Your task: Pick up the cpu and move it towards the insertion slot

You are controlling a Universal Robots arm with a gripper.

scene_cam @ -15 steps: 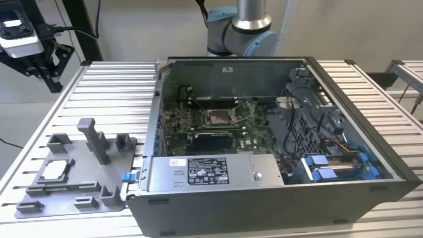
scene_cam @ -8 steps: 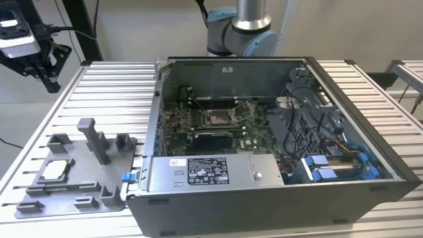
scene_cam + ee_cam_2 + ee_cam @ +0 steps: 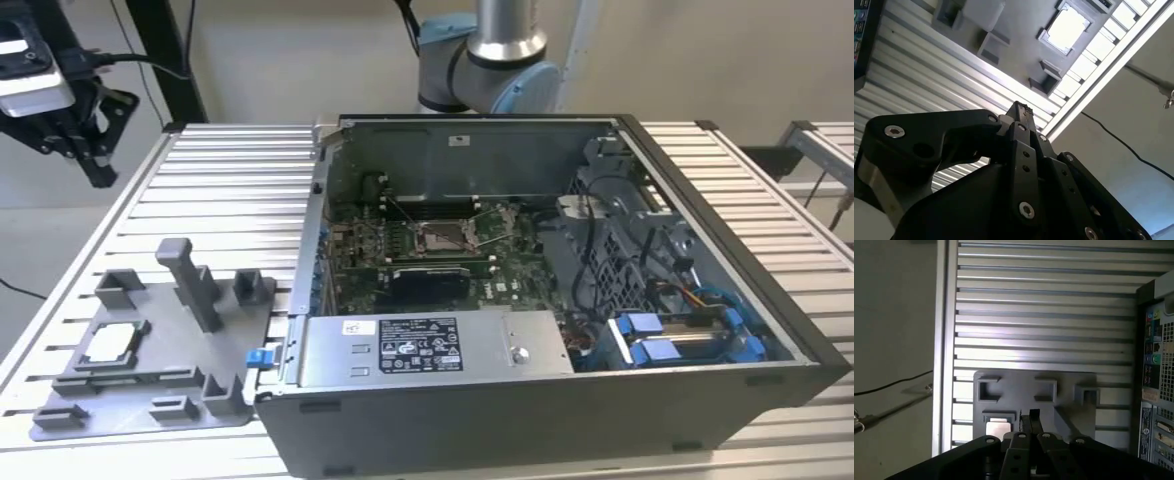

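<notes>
Right now, in the exterior view, you'll find the gripper (image 3: 96, 168) hanging near the bench's (image 3: 227, 200) edge at the exterior view's left, well apart from the cpu (image 3: 112, 343), which lies flat in a pocket of the grey fixture plate (image 3: 160, 362), and from the insertion slot (image 3: 441, 237) inside the open computer case (image 3: 534, 410). In the second wrist view your gripper (image 3: 1021, 107) looks pressed together and empty, though the angle is steep, with the cpu (image 3: 1066, 27) bright beyond it. In the first wrist view the gripper (image 3: 1029, 416) shows against the plate (image 3: 1019, 390), the cpu (image 3: 998, 428) well beyond its tips.
</notes>
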